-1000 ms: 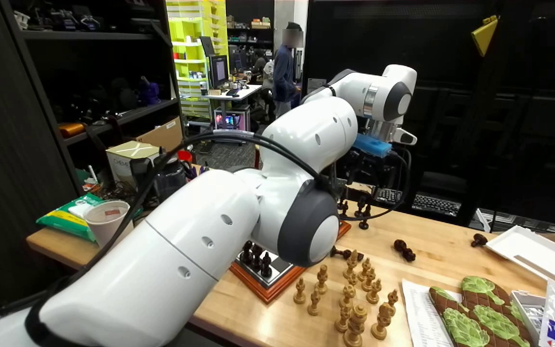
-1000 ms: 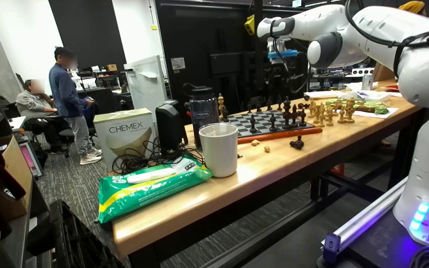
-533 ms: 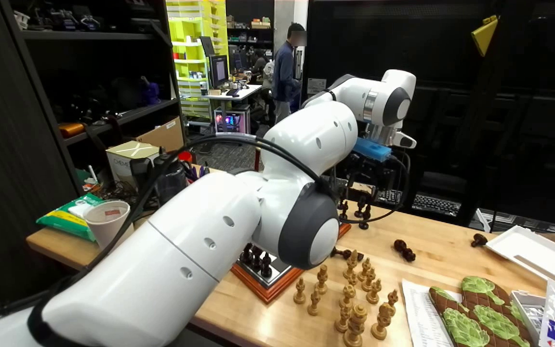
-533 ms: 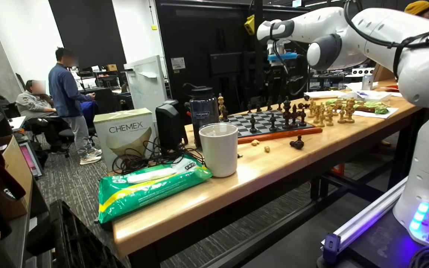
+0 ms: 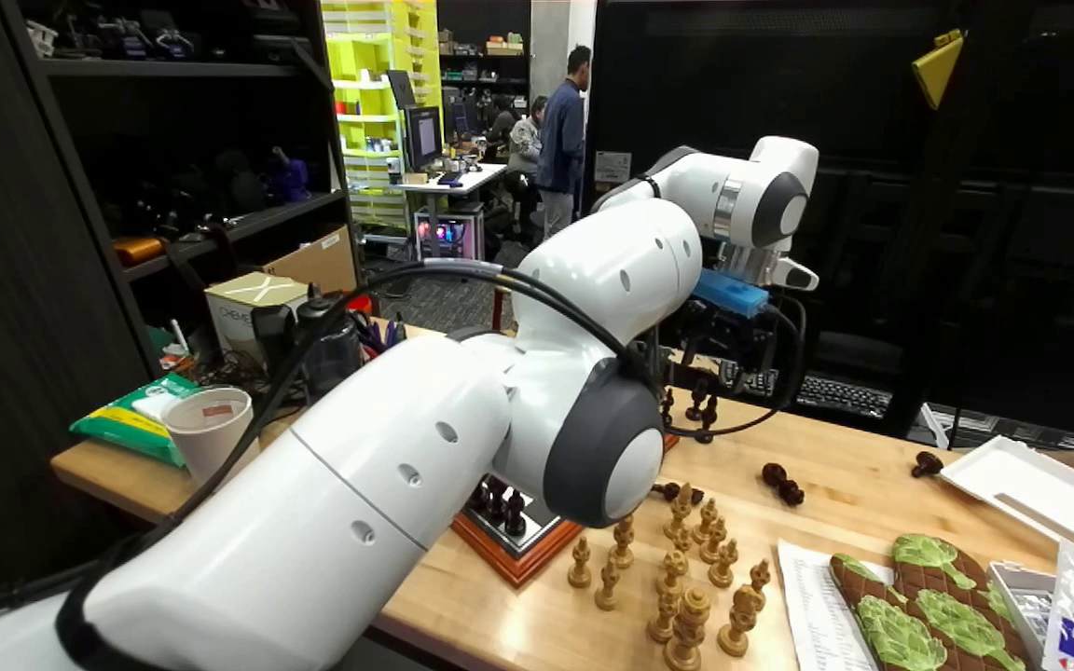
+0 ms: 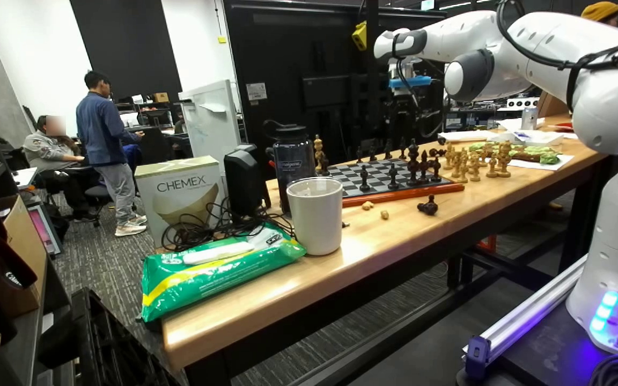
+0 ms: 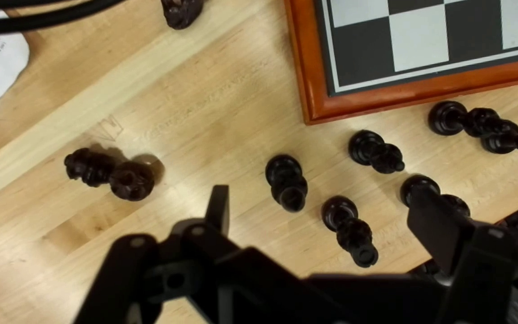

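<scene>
Dark chess pieces (image 7: 349,231): in the same places as a second ago, several of them on the bench (image 7: 196,99) just off a corner of the chessboard (image 7: 418,40), others on the board itself.
Arm (image 5: 612,270): lower than a second ago, its far end also slightly farther right in both exterior views.
Elbow (image 5: 598,447): in an exterior view it now covers more of a dark piece lying beside the board.
Blue block (image 5: 730,293): above the hand, it has sunk and shifted with the arm.
Person in blue (image 5: 560,149): farther right than before in both exterior views, with more of a seated person (image 5: 526,144) now showing beside.
Hand (image 7: 326,215): fingers (image 7: 436,222) spread wide, above the bench and apart from the pieces; in the wrist view two upright dark ones show in the gap, while another is partly behind a finger.
Finish of the dark pieces: glossy, near-black brown, with round flared bases and knobbed bodies.
Toppled dark piece (image 7: 110,175): on its side, left of the hand in the wrist view, a shadow beside it.
Pale chess pieces (image 5: 688,624): an upright tan cluster near the board, unmoved.
</scene>
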